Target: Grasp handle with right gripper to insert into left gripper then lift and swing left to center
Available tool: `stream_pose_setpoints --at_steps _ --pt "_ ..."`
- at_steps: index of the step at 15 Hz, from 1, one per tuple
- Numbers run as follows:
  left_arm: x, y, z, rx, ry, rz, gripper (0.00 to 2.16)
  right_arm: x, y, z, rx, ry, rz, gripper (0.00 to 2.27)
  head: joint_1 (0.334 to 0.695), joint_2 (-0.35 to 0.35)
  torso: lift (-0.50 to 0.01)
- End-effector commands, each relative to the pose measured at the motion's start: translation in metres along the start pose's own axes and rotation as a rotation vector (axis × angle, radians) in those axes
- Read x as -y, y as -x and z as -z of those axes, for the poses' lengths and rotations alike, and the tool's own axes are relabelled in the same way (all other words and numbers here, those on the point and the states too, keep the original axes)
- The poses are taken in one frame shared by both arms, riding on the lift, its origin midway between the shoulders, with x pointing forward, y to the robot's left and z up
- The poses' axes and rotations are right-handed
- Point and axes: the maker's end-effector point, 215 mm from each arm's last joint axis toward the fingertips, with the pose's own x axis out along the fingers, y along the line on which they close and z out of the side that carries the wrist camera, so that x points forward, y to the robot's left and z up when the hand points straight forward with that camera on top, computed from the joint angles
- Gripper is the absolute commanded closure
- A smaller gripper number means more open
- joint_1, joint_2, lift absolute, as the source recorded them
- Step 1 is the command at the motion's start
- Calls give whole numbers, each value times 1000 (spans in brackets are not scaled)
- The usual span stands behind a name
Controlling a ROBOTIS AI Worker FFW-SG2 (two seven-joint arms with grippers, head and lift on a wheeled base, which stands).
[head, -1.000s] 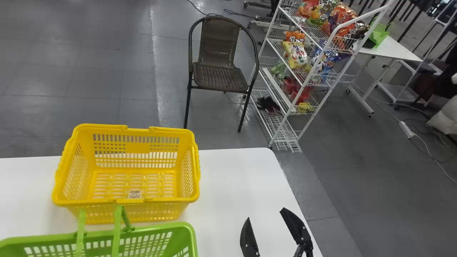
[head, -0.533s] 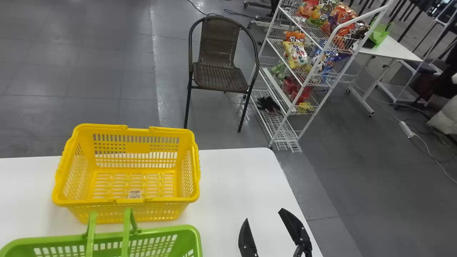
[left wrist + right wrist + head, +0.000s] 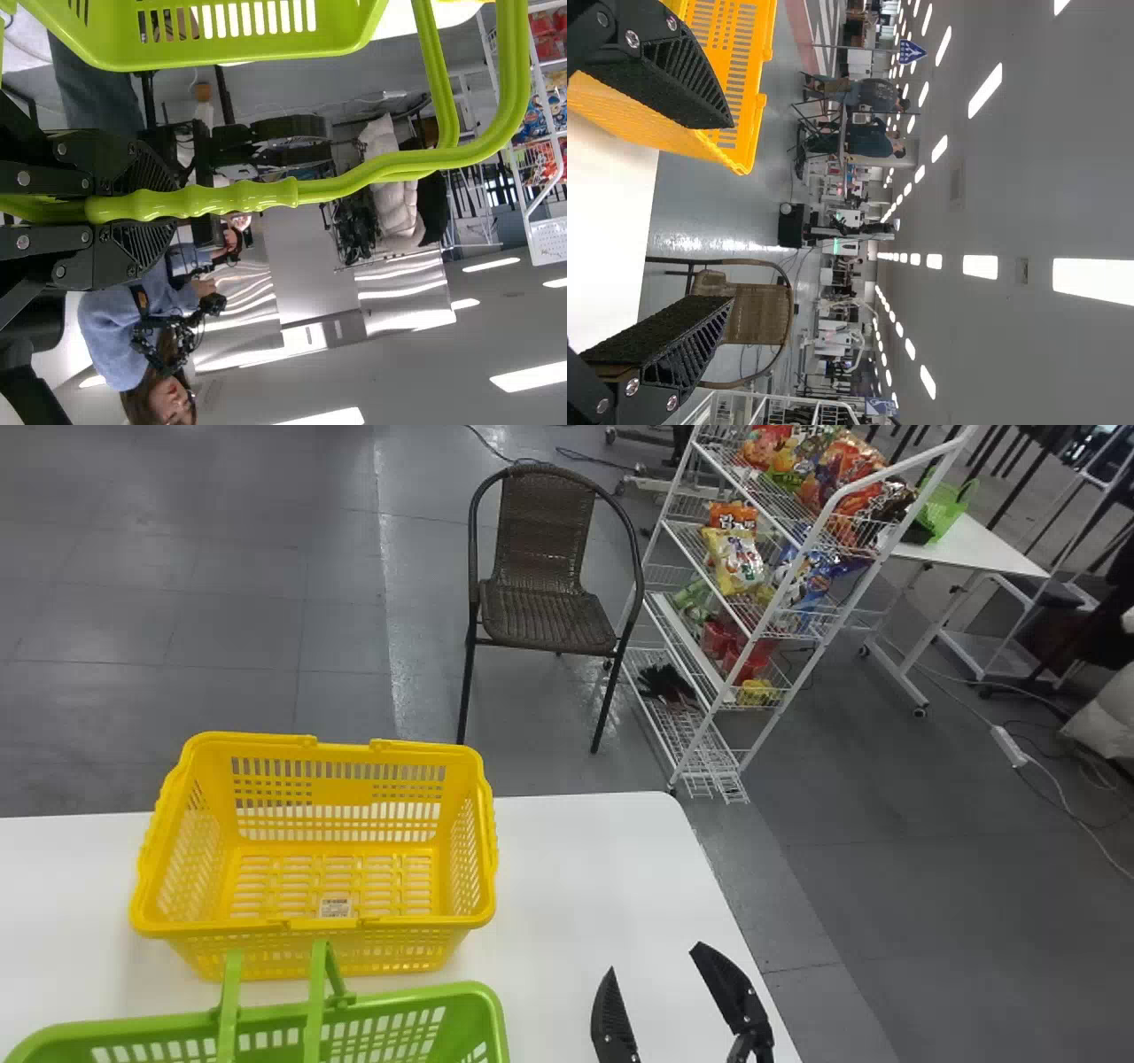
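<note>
The left gripper (image 3: pixel 149 205) is clamped on the ribbed grip of the lime-green handle (image 3: pixel 235 197), its two flat black fingers pressing from opposite sides. The handle is glossy plastic; past the wavy grip it runs on as slim parallel bars that bend round toward the green shopping basket (image 3: pixel 421 1003). The basket has a smooth rolled rim, rounded corners and rows of narrow slots in its walls. In the head view it lies at the bottom left, with two handle bars standing up from its far rim and overlapping the near wall of the yellow shopping basket (image 3: pixel 319 926); whether they touch, I cannot tell.

The right gripper (image 3: pixel 656 957) has its fingers spread wide with nothing between them, over the right part of the white table (image 3: pixel 576 850), near the side edge. A strip of tabletop separates it from the green basket's right end. The yellow basket sits upright close to the table's far edge, and more white surface runs from its right wall to the rounded far corner. Beyond that edge, on the grey floor, stand a brown wicker armchair (image 3: pixel 545 615) and a white wire shelf rack (image 3: pixel 709 735).
</note>
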Motion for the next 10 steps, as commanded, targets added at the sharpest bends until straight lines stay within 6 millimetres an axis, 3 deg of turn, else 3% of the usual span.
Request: stream_pose_setpoints --at_steps 1,10 --pt "1 0 -1 3 0 1 2135 0 0 0 0 1 -1 127 695 -350 0" --pt "2 1 -2 7 -2 3 2135 0 0 0 0 1 0 127 695 -350 0"
